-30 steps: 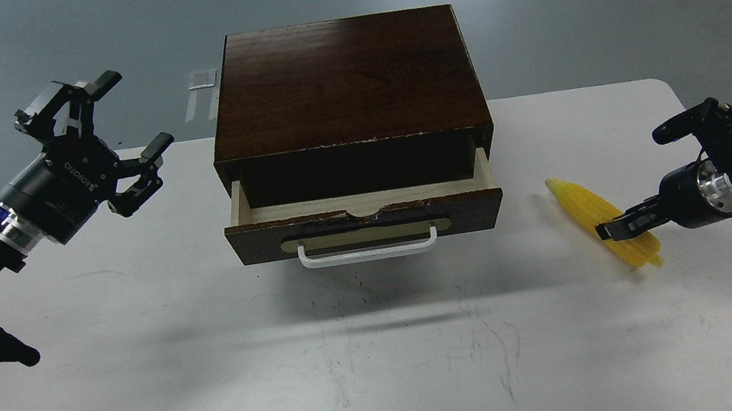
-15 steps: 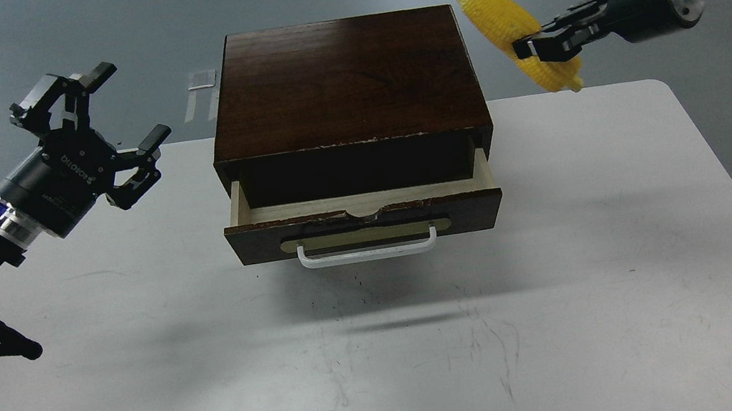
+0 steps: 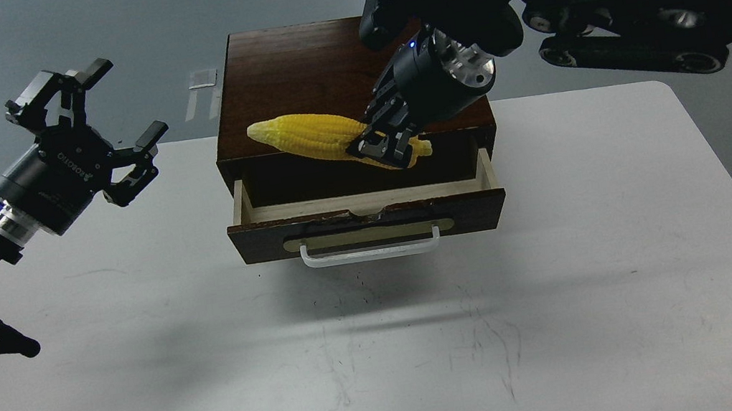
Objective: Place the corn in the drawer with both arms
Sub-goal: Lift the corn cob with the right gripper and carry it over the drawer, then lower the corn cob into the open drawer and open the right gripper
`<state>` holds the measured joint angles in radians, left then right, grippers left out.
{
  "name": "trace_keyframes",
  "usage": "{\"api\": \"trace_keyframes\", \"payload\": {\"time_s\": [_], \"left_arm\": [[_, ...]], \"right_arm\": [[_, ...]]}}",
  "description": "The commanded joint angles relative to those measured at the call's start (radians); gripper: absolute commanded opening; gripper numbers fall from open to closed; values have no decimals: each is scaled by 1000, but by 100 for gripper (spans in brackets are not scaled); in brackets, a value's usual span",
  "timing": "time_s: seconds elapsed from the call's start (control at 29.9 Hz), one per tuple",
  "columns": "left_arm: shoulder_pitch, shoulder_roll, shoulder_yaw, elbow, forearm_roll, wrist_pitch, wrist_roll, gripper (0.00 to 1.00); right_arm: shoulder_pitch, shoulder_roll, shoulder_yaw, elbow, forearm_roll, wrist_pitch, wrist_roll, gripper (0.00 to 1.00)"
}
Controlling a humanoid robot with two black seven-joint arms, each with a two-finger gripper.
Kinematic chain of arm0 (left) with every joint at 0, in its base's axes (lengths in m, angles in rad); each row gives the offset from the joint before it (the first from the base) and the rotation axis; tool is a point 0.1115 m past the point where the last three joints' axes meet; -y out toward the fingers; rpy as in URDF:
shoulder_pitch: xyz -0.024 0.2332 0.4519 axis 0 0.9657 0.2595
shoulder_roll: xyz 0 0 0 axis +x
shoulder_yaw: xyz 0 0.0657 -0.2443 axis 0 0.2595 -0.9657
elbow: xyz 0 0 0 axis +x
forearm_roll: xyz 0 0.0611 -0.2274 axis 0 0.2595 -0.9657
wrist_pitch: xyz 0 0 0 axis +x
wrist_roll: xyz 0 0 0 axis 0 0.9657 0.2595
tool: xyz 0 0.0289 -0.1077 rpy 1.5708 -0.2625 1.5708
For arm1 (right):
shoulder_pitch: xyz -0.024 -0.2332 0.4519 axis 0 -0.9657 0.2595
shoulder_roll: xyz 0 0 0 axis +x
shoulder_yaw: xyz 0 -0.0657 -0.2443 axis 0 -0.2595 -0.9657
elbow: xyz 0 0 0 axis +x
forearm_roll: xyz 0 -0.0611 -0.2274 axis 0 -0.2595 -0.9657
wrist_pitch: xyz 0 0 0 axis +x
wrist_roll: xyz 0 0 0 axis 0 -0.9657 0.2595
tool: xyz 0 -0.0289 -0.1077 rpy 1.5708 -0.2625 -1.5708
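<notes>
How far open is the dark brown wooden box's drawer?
Partly open: the drawer with its white bar handle juts out from the dark brown wooden box, baring a narrow strip of cream interior.

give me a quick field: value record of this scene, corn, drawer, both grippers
corn: bright yellow ribbed plastic-looking ear of corn, lying roughly level, held in the air above the drawer opening
drawer: wide shallow dark-fronted wooden drawer, partly pulled out, visible cream inside bare
handle: white bar handle, untouched
right gripper: shut on the corn's thick end
left gripper: open, holding nothing, left of the dark brown wooden box
surface: white table
</notes>
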<state>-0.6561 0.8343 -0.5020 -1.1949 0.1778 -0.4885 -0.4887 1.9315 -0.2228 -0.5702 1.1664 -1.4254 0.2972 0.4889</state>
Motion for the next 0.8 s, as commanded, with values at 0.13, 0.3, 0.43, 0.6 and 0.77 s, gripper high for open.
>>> {"api": "trace_keyframes", "payload": {"time_s": [0.13,0.3,0.43,0.6,0.77], "left_arm": [[0,0,-1,0,2,0,0,98],[0,0,-1,0,0,0,0,98],[0,0,-1,0,0,0,0,98],[0,2,-1,0,0,0,0,98],[0,6,-1,-2,0,0,0,98]], "right_arm": [[1,76,-86,-10,-37,-53,0,4],[-13,79,-103,-17,-37,-53,0,15],[-19,79,-105,-22,-35,-53,0,27],[-17,79,-103,-19,-32,-55,0,62],[-11,77,-100,-17,-24,-55,0,70]]}}
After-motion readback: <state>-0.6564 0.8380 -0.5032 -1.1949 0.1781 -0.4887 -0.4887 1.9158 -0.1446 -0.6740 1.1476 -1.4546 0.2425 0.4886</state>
